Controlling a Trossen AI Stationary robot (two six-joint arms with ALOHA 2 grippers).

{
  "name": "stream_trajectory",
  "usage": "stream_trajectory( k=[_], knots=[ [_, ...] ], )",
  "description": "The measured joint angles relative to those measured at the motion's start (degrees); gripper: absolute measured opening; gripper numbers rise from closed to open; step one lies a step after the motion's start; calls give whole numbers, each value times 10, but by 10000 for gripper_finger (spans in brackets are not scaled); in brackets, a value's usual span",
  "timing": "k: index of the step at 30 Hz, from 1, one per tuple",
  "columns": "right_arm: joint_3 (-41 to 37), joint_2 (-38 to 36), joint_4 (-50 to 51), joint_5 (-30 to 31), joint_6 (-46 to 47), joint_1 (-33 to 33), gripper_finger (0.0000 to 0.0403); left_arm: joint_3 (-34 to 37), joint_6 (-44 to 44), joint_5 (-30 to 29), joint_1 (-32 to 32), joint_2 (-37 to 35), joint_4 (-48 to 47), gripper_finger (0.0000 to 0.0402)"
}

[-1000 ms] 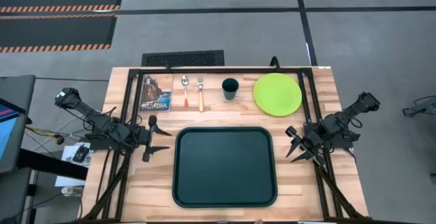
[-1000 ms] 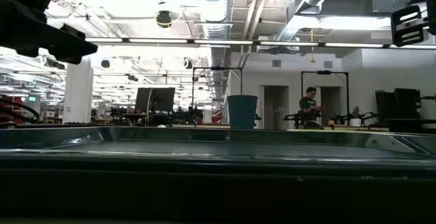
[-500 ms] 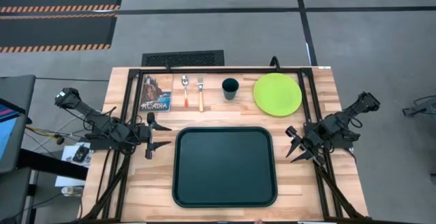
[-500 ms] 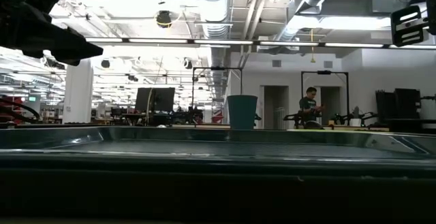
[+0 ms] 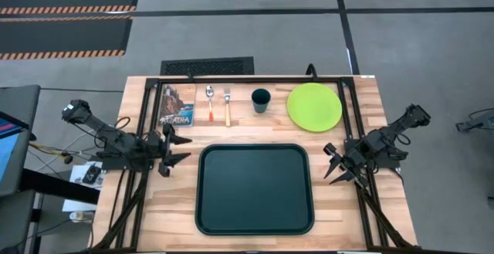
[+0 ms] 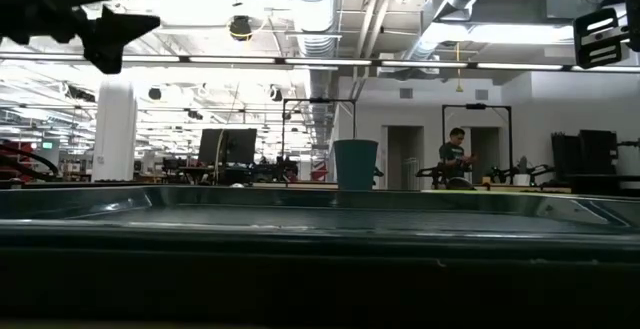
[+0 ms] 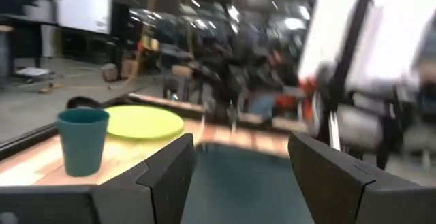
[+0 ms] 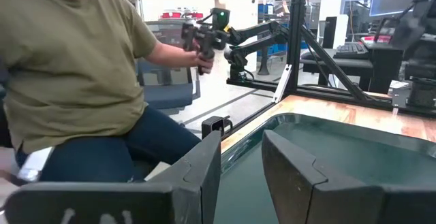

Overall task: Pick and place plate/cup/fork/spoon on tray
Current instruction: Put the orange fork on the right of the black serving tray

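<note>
The dark green tray [image 5: 255, 188] lies at the table's middle near side. Along the far side lie the spoon [image 5: 209, 103], the fork [image 5: 228, 107], the teal cup [image 5: 261, 99] standing upright, and the lime-green plate [image 5: 314, 106]. My left gripper [image 5: 176, 147] is open and empty, in the air left of the tray; its wrist view shows the cup [image 7: 83, 141], the plate [image 7: 139, 123] and the tray [image 7: 252, 180]. My right gripper [image 5: 332, 163] is open and empty, right of the tray.
A small picture booklet [image 5: 177, 105] lies left of the spoon. A black frame [image 5: 255, 79] runs along the table's far edge and down both sides. A seated person [image 8: 75, 81] holding a hand-held device shows beyond the table's near left.
My left gripper has risen and gone a little toward the table's far edge, still open and empty. My right gripper and the tableware have kept still.
</note>
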State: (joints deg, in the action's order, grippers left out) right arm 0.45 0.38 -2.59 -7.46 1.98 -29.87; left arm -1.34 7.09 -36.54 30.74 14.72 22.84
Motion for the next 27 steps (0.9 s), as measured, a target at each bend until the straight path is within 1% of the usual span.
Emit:
stream_trajectory(
  k=[4,7,8,11,14,16,18,22,25,27],
  knots=[
    [0,0,0,0,0,0,134,0,39,-80,0,0,55,229],
    [0,0,0,0,0,0,135,0,122,-104,0,0,56,229],
    [0,0,0,0,0,0,135,0,137,-111,0,0,55,229],
    [0,0,0,3,-9,0,133,0,145,-141,0,0,50,229],
    [0,0,0,59,-32,0,133,0,151,-175,0,0,49,229],
    [0,0,-1,77,-51,1,133,0,161,-184,0,0,49,229],
    [0,0,-3,77,-31,0,134,0,160,-196,-1,0,50,229],
    [0,0,-20,83,12,3,132,0,148,-263,-12,0,54,229],
    [0,0,-52,93,33,4,128,0,188,-270,-32,0,75,229],
    [0,0,-82,94,15,4,125,0,214,-265,-49,0,97,229]
  ],
)
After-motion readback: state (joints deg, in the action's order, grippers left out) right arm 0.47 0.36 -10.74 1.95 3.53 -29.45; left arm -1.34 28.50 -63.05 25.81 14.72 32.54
